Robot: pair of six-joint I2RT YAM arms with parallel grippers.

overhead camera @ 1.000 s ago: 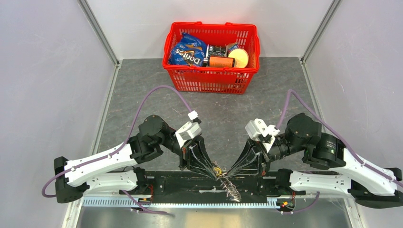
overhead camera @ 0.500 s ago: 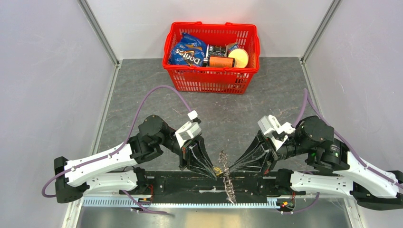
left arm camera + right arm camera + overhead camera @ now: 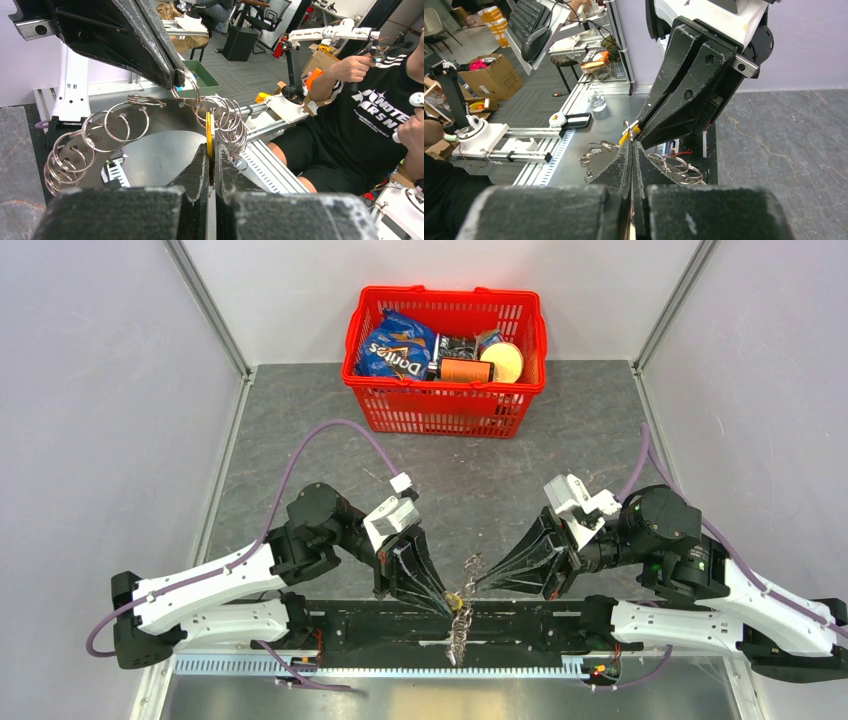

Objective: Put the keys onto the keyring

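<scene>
Grey table [image 3: 300,440], middle of near edge: left pincer [image 3: 210,152] and right pincer [image 3: 632,147] meet tip to tip.
The left pincer is clamped on the yellow key [image 3: 208,131]; the right pincer is clamped on one loop of the keyring [image 3: 231,127], a chain of metal split rings hanging between them. A red basket [image 3: 440,410] stands at the far edge.

Robotics lab, cardboard box [image 3: 494,77], keyboard [image 3: 530,20], operator [image 3: 360,125] (seated beside the rig)

Left tool [image 3: 446,600], right tool [image 3: 473,585]: both clamped.
</scene>
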